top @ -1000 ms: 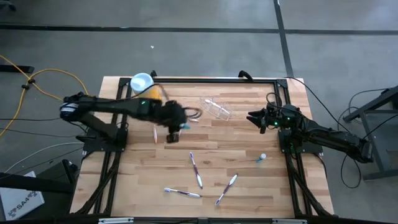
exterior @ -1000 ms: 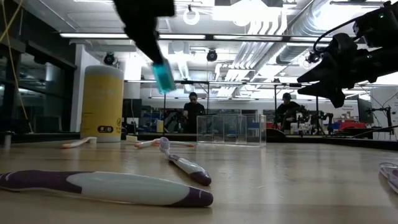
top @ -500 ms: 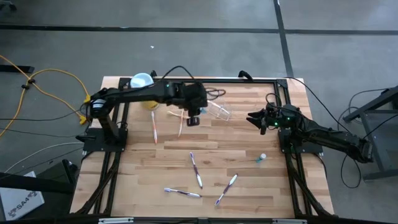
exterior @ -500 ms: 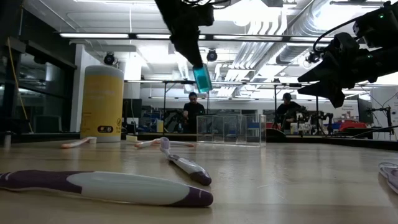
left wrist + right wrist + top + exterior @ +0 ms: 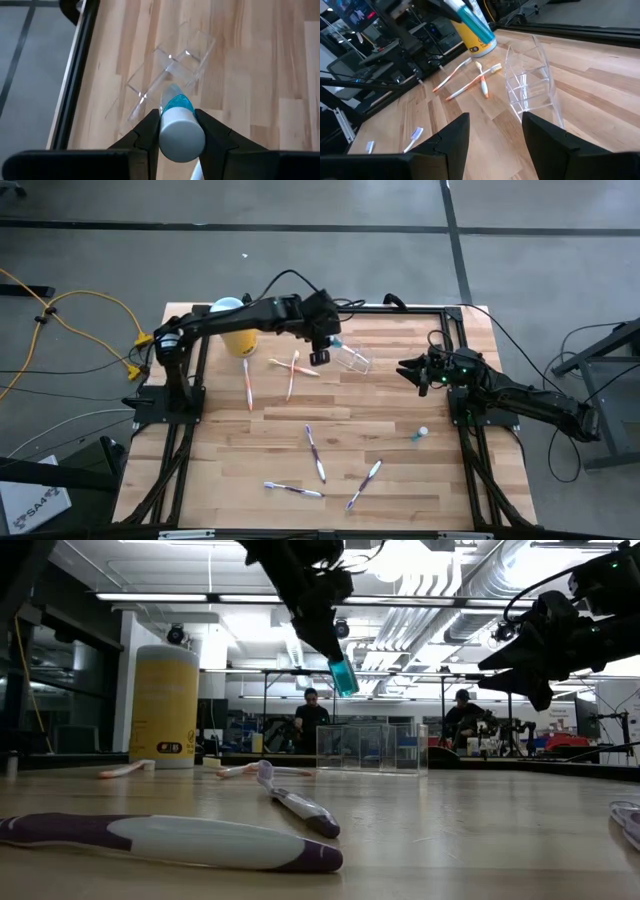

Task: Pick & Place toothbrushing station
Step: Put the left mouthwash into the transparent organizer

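Yellow canister (image 5: 243, 340) (half under arm)

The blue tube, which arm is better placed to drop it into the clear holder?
Left. The left gripper already grips the blue tube just above the clear holder; the right gripper waits open, beside it.

toothbrushing station (image 5: 351, 356) (image 5: 371, 747) (image 5: 169, 75) (image 5: 532, 80) | see-through plastic holder, no colour, with thin walls making little boxes inside | nothing in it | sits on the wooden table | just under and in front of the left gripper (image 5: 177, 131) fingers (image 5: 147, 131) | well apart from the right gripper (image 5: 492, 132) fingers (image 5: 451, 135)
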You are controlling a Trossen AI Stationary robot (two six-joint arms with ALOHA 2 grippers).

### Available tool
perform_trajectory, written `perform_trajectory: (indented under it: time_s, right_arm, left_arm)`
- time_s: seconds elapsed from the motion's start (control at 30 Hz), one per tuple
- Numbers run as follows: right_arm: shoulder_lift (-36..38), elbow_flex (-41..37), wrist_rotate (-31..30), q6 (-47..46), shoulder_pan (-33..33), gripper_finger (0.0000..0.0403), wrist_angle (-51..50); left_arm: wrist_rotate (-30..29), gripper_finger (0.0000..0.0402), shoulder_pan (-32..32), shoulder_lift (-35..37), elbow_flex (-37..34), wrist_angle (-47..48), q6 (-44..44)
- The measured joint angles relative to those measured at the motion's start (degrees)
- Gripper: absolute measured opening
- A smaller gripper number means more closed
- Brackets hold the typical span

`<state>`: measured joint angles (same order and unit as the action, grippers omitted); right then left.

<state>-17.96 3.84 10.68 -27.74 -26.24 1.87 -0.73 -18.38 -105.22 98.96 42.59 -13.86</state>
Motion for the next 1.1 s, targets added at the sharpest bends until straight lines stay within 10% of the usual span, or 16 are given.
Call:
perform_trajectory:
  time_s: [1.1]
  right_arm:
    - [0.0, 0.0, 0.0, 0.4, 0.0, 0.0174, 0.5]
  left_arm:
    - [0.7, 0.0089, -0.8, -6.7, 2.2, -8.2, -4.2]
